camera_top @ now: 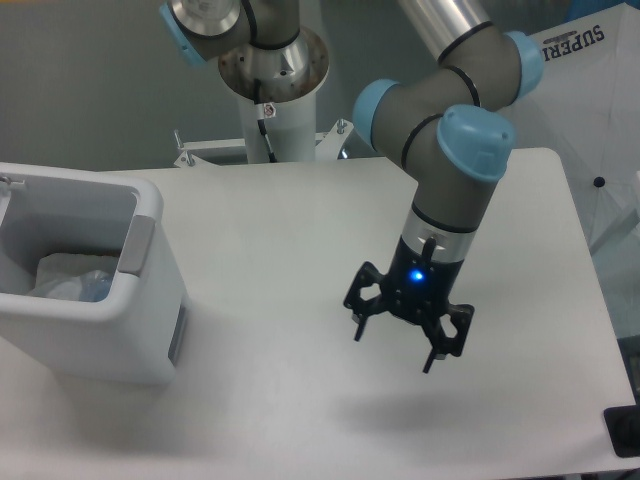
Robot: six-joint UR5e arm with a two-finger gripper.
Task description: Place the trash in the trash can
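Note:
The white trash can (pixel 150 300) with a grey side handle panel stands at the table's left edge. Inside it lies clear crumpled trash (pixel 75 283) against the white liner, with a bit of blue showing. My gripper (pixel 393 347) hangs open over the bare tabletop right of centre, far from the can, fingers pointing down with nothing between them. A blue light glows on its wrist.
The arm's base column (pixel 270 90) rises behind the table's far edge. A white folded umbrella-like cover (pixel 560 90) stands at the back right. A dark object (pixel 625 432) pokes in at the lower right corner.

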